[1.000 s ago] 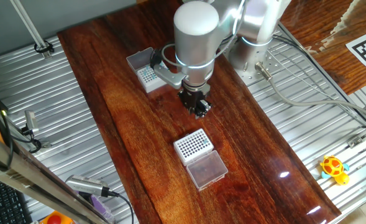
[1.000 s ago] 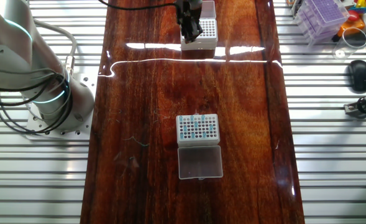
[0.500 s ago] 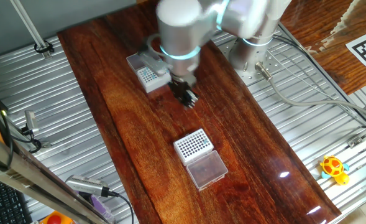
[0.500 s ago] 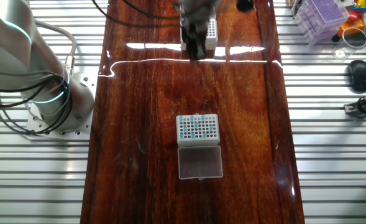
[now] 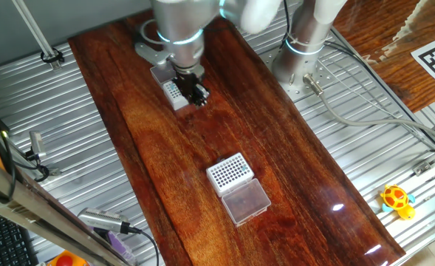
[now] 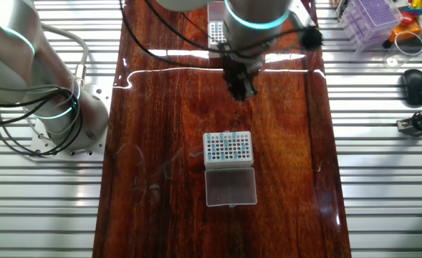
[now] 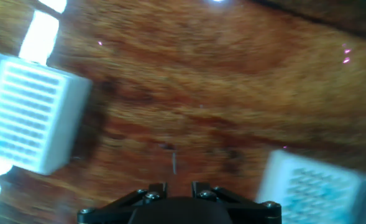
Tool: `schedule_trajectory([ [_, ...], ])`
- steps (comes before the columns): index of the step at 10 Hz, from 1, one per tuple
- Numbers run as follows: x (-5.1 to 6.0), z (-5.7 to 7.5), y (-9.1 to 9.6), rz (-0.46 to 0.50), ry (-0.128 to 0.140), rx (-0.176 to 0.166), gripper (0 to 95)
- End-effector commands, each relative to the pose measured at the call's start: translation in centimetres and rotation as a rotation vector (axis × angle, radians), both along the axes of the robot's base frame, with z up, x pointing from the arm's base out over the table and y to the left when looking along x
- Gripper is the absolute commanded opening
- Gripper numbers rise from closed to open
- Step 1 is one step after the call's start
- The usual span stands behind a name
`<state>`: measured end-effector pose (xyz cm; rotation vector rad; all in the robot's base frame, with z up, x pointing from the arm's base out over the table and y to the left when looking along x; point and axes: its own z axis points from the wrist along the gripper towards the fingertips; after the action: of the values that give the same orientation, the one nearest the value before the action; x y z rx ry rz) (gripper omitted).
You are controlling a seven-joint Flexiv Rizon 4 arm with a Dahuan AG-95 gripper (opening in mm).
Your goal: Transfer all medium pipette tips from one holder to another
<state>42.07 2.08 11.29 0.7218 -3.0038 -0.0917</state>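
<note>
The claw [image 6: 242, 89] hangs above the bare table [image 6: 160, 107] between the two racks; whether its fingers hold a tip cannot be told. The medium pipette tips [image 6: 228, 147] stand in the near rack [image 6: 228, 150], lid [image 6: 230, 187] open alongside for access. The far rack [image 5: 175, 91] waits apart.

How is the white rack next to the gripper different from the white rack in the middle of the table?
The far rack sits beside the gripper and is partly hidden by it; the middle rack stands in the open. The middle rack shows rows of teal tips; the far rack shows hardly any. Both are white, square, with clear lids open beside them.
</note>
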Motion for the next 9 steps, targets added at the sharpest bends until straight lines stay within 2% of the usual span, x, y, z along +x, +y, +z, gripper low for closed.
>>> schedule_trajectory([
  [1,0.3,0.2,-1.2,-0.065,-0.001,-0.030,19.0],
  [3,1.4,-0.2,-5.5,0.005,-0.005,-0.022,19.0],
  [5,2.0,-0.6,-9.0,0.052,-0.009,-0.018,19.0],
  [6,2.2,-0.6,-10.1,0.065,-0.010,-0.020,19.0],
  [9,2.5,-1.1,-11.4,0.090,-0.013,-0.034,19.0],
])
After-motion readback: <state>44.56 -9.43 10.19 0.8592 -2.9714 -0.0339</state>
